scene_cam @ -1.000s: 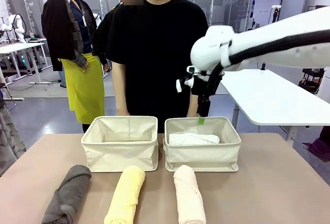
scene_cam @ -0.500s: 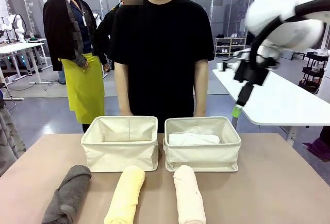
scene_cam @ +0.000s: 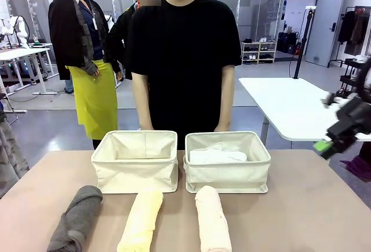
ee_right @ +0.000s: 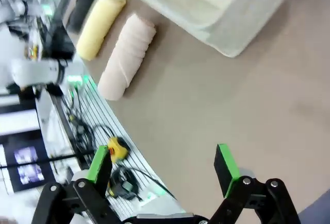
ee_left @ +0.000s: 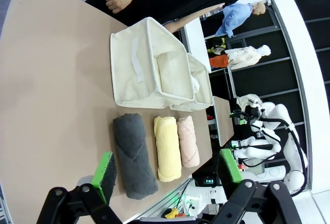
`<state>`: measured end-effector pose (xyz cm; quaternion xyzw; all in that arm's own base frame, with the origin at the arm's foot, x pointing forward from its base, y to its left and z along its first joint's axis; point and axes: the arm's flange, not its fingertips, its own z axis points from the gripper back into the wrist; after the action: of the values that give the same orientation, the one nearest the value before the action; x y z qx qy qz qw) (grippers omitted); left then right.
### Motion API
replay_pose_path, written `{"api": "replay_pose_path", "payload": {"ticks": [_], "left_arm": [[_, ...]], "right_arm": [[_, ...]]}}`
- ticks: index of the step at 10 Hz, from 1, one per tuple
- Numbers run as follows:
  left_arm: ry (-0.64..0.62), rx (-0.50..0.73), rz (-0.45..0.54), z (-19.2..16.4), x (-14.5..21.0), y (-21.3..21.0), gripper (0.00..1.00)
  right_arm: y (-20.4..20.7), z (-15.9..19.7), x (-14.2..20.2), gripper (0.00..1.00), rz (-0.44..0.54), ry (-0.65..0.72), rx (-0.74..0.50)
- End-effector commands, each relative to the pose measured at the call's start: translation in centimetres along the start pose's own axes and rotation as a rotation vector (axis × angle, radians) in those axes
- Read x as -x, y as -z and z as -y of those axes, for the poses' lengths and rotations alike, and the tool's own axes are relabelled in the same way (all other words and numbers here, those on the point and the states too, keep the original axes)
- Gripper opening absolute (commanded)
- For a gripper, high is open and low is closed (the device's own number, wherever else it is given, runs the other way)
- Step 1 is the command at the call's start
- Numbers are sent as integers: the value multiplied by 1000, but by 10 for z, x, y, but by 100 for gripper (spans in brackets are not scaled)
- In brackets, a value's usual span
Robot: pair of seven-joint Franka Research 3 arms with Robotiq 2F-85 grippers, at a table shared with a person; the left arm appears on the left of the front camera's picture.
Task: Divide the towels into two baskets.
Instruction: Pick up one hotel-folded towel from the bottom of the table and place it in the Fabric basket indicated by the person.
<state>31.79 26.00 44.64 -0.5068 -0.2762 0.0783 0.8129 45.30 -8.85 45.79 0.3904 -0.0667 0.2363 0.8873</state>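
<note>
Swinging clear of the right basket (scene_cam: pixel 229 176), our right gripper (scene_cam: pixel 324 146) now hangs out by the table's (scene_cam: pixel 307 205) right edge, jaws wide and empty, well apart from every towel. Nearest us, along the near edge, the dark grey towel (scene_cam: pixel 75 220), the pale yellow towel (scene_cam: pixel 142 220) and the pale peach towel (scene_cam: pixel 211 220) lie side by side, ends toward the baskets, which we judge suits a crosswise pinch, while our left gripper (ee_left: pixel 166 168) hovers high off to their left, spread wide with nothing held. Farther back, in front of the person, the left basket (scene_cam: pixel 136 174) looks empty and the right one holds the white towel (scene_cam: pixel 217 156).
</note>
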Motion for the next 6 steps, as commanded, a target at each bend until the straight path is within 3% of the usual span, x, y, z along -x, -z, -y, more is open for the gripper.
{"api": "replay_pose_path", "payload": {"ticks": [1, 6], "left_arm": [[6, 15, 8, 1, 0, -3, 100], [6, 15, 8, 1, 0, -3, 100]], "right_arm": [[-26, 9, 37, 100, 238, 67, -41], [-69, 65, 127, 100, 559, 202, -152]]}}
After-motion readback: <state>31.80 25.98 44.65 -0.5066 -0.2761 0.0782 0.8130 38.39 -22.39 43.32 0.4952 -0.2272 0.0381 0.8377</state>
